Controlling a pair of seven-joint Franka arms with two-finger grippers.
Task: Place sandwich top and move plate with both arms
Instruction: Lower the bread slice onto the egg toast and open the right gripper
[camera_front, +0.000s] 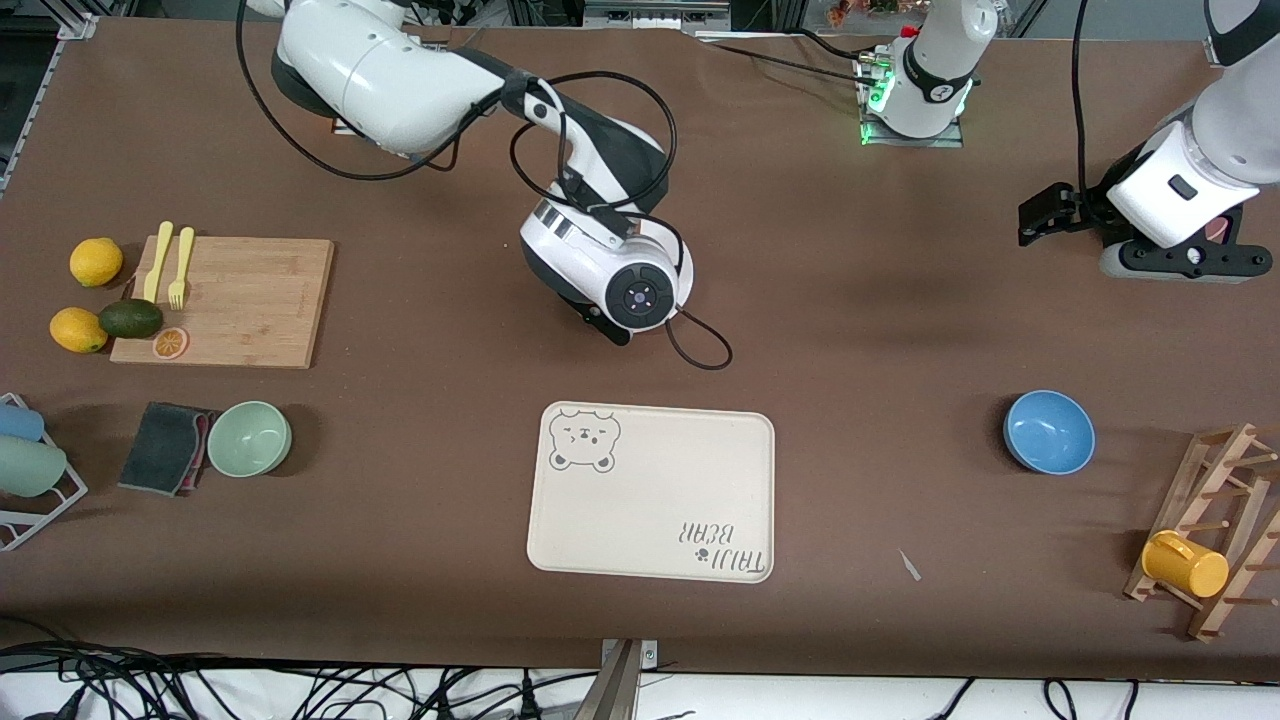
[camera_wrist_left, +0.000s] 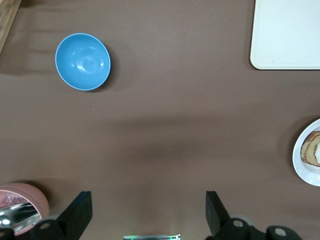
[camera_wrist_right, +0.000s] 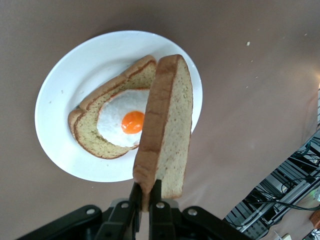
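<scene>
Right gripper (camera_wrist_right: 145, 207) clamped on sandwich top (camera_wrist_right: 167, 132), slice held on edge above plate (camera_wrist_right: 65, 90), over bread slice with fried egg (camera_wrist_right: 117, 122). In front view, right arm's wrist covers plate, which sits farther from front camera than cream tray (camera_front: 650, 490) printed "TAIJI BEAR" with bear face. Left gripper (camera_wrist_left: 148, 210) spread wide, holding nothing, waiting above bare table near blue bowl (camera_wrist_left: 82, 61).

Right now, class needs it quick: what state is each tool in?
Left tool: open, holding nothing, over bare table.
Right tool: shut on the sandwich top, held on edge above the plate.
</scene>
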